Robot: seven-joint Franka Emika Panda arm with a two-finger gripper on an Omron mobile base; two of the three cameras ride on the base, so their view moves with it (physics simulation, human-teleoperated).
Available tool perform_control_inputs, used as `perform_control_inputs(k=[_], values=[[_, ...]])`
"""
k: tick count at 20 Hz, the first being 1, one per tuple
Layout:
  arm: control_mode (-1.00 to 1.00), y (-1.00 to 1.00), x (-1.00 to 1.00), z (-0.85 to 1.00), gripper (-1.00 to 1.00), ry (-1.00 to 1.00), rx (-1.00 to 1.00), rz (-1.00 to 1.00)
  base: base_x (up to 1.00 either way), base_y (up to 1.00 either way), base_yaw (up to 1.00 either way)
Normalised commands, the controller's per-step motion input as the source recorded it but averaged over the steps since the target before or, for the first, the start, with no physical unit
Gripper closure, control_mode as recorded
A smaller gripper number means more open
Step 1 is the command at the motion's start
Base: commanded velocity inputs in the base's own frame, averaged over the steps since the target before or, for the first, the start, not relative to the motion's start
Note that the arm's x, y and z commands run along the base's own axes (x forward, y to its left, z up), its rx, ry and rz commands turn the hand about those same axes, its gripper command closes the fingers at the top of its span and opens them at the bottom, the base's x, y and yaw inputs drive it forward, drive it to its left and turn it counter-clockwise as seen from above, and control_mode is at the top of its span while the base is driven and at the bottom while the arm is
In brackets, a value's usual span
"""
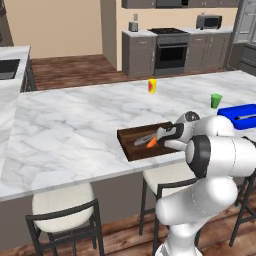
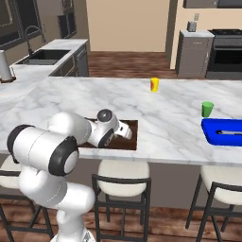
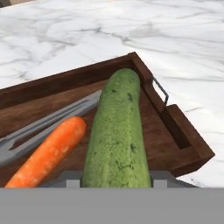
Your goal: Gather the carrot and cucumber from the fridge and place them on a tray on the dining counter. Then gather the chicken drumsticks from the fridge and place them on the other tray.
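My gripper point(image 3: 116, 179) is shut on the green cucumber point(image 3: 116, 131), a fingertip on each side of its near end. The cucumber lies lengthwise over the dark wooden tray point(image 3: 183, 135), its far end close to the tray's far rim. An orange carrot point(image 3: 48, 153) lies on the tray floor just left of it, beside a grey metal utensil point(image 3: 43, 127). From the base, the tray point(image 1: 131, 140) sits at the dining counter's near edge, with the carrot point(image 1: 151, 143) next to my hand point(image 1: 167, 136). The chicken drumsticks are out of view.
A blue tray point(image 1: 240, 116) holding a utensil sits at the right of the marble counter. A green cup point(image 1: 216, 100) stands behind it and a yellow cup point(image 1: 152, 85) farther back. White-cushioned stools point(image 1: 62, 212) stand under the counter's near edge.
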Motion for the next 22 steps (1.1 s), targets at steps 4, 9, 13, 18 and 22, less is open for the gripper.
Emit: perform_control_inputs(k=[4,9,13,18,22], values=[[-1.0,-0.1,0.18,-0.25,1.0,0.0,0.0,0.0,0.0,0.0,0.0],[-1.0,-0.05,0.27,-0.15,1.0,0.0,0.0,0.0,0.0,0.0,0.0],[-1.0,0.0,0.31,-0.08,-1.0,0.0,0.0,0.0,0.0,0.0,0.0],[-1.0,-0.03,0.33,-0.16,-1.0,0.0,0.0,0.0,0.0,0.0,0.0],[-1.0,-0.23,0.1,-0.07,-1.0,-0.03,0.04,0.0,0.0,0.0,0.0]])
